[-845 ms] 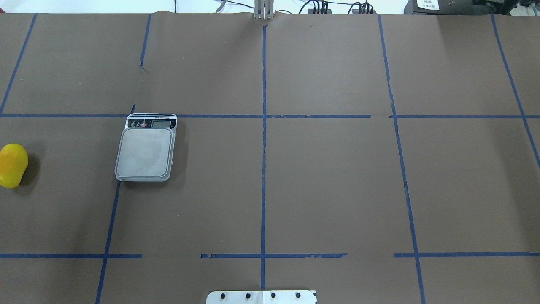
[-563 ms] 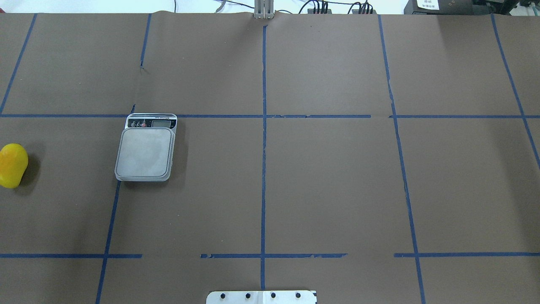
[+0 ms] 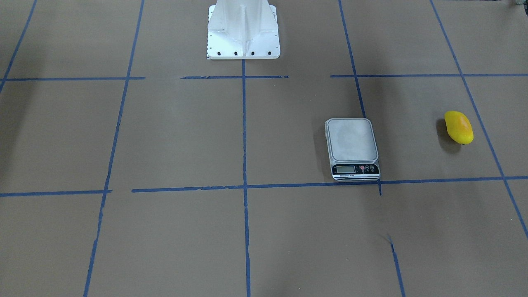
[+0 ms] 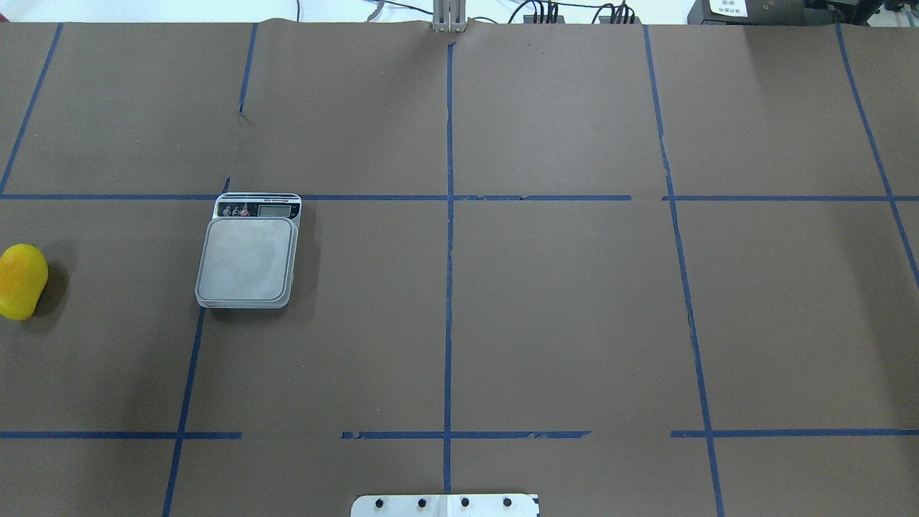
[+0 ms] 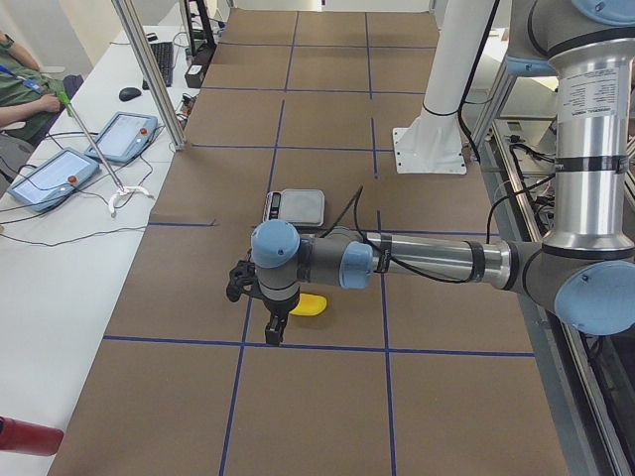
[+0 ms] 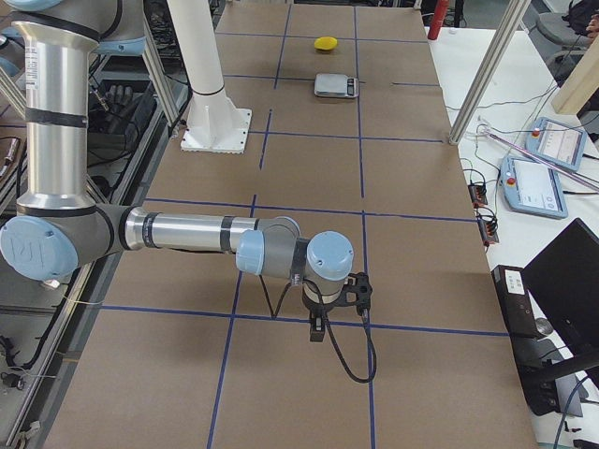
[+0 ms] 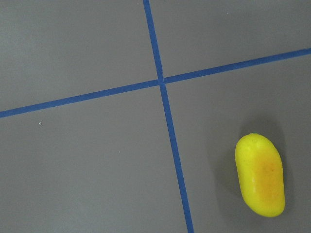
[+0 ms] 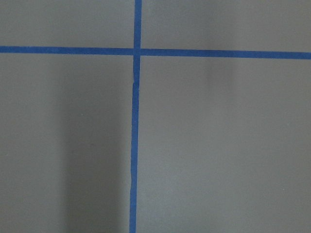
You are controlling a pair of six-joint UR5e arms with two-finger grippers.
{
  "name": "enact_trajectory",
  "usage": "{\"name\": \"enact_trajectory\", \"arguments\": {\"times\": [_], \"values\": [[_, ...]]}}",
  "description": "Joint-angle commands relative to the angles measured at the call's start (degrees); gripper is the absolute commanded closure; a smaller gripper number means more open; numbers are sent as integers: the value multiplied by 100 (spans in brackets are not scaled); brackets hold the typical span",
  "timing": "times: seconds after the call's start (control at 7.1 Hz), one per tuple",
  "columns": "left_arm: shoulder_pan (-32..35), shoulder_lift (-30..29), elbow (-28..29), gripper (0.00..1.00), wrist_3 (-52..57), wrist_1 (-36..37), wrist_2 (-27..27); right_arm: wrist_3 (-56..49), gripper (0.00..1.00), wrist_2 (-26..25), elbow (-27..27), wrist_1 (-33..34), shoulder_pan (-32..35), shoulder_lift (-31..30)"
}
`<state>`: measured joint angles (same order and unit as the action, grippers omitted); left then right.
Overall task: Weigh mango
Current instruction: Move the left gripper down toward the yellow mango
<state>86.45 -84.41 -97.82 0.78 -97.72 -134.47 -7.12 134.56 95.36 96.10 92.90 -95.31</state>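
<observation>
Shows the mango (image 4: 21,281) lying on the tabletop (image 4: 574,323), well apart from the bare scale (image 4: 248,260). Left end effector (image 5: 271,327) near the mango, right end effector (image 6: 318,329) far off; cannot tell either's opening. Not yet grasped: pick-up, carry and placing on the platform all left.

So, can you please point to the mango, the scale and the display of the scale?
mango (image 4: 21,281): overhead exterior view, middle of the yellow skin.
scale (image 4: 248,260): overhead exterior view, centre of its grey platform.
display (image 3: 345,169): exterior front-facing view, middle of the small screen.
</observation>
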Motion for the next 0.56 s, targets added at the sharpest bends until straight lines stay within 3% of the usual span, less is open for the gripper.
{"name": "enact_trajectory", "arguments": {"times": [0.0, 0.28, 0.42], "values": [[-985, 416, 87, 0, -2142, -1831, -62, 0, 0, 0, 0, -4, 0, 3], [-1925, 400, 122, 0, -3352, -2207, 130, 0, 0, 0, 0, -4, 0, 3], [-2199, 321, 270, 0, -3513, -2251, 488, 0, 0, 0, 0, 5, 0, 3]]}}
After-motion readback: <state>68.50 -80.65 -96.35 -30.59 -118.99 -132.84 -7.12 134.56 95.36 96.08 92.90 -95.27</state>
